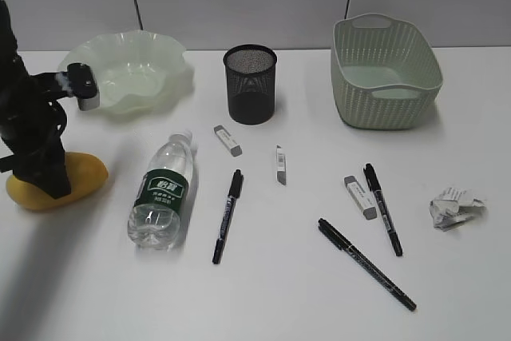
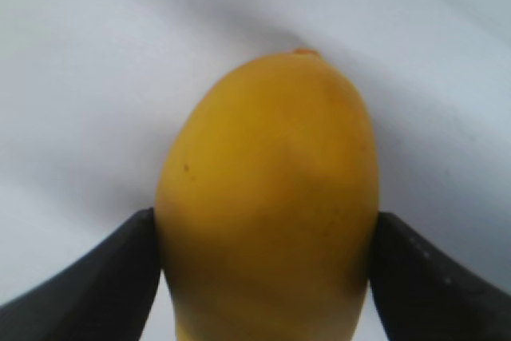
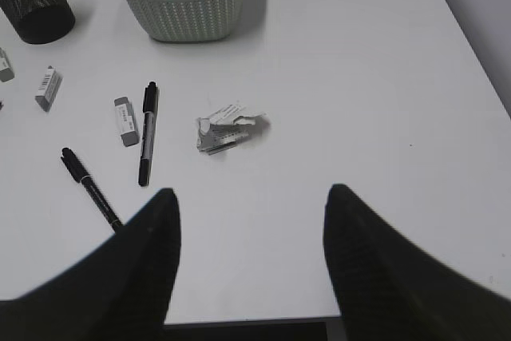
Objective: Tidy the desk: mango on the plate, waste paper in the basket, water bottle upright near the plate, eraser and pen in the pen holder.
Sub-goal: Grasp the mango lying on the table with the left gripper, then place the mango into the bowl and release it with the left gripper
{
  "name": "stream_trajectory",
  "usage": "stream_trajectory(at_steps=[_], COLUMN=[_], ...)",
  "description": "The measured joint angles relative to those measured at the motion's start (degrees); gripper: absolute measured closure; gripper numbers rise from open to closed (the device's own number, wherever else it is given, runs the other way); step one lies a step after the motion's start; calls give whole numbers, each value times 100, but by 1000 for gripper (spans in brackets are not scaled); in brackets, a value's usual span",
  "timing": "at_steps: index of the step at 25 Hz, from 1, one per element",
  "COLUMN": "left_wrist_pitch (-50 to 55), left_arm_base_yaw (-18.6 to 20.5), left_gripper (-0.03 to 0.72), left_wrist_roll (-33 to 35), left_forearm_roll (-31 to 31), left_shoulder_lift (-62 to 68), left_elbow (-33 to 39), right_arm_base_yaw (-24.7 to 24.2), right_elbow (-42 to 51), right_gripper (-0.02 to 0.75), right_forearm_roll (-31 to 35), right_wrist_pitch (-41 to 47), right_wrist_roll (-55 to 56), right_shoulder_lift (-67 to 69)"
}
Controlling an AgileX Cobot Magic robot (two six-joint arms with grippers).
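The left gripper (image 2: pixel 267 277) straddles the smooth oval yellow-orange mango (image 2: pixel 271 197), its black fingers (image 2: pixel 88 285) spread wide with one at each flank of the fruit, right at the skin; whether they press it cannot be told. In the exterior view the mango (image 1: pixel 80 177) lies on the plain white bench (image 1: pixel 279 293) at the left edge, in front of the translucent pale green ruffled plate (image 1: pixel 132 69). The right gripper (image 3: pixel 251 213) hangs above bare bench with its fingers (image 3: pixel 144 261) spread and nothing between them. Ahead of it lies the crumpled white waste paper ball (image 3: pixel 226 127), well short of the pale green perforated plastic basket (image 3: pixel 185 7). The clear water bottle with the dark green label (image 1: pixel 164 193) lies on its side near the mango.
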Motion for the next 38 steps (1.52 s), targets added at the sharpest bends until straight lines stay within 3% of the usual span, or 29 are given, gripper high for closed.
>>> stream_trajectory(at_steps=[7,15,23,28,34,38], left_wrist_pitch=[210,423,-727,-2117,-3107,-3580], left_arm_base_yaw=[0,0,64,64,64,64], left_gripper=[99,102,102,102,102,102], left_wrist_roll=[-27,-380,-2514,-3839,-4060,-4077], left_forearm_roll=[0,38,92,-564,-1699,-2073], left_shoulder_lift=[-146,-1270,-1432,-1400,-841,-353], left_elbow=[44,-22,-1014,-1197,-1197,-1197], right_arm_base_yaw=[0,0,0,0,0,0], right_elbow=[0,0,0,0,0,0], right_gripper=[279,279,279,279,279,279], right_forearm_roll=[0,0,0,0,0,0], right_wrist_pitch=[0,0,0,0,0,0], right_wrist_roll=[0,0,0,0,0,0], right_shoulder_lift=[0,0,0,0,0,0])
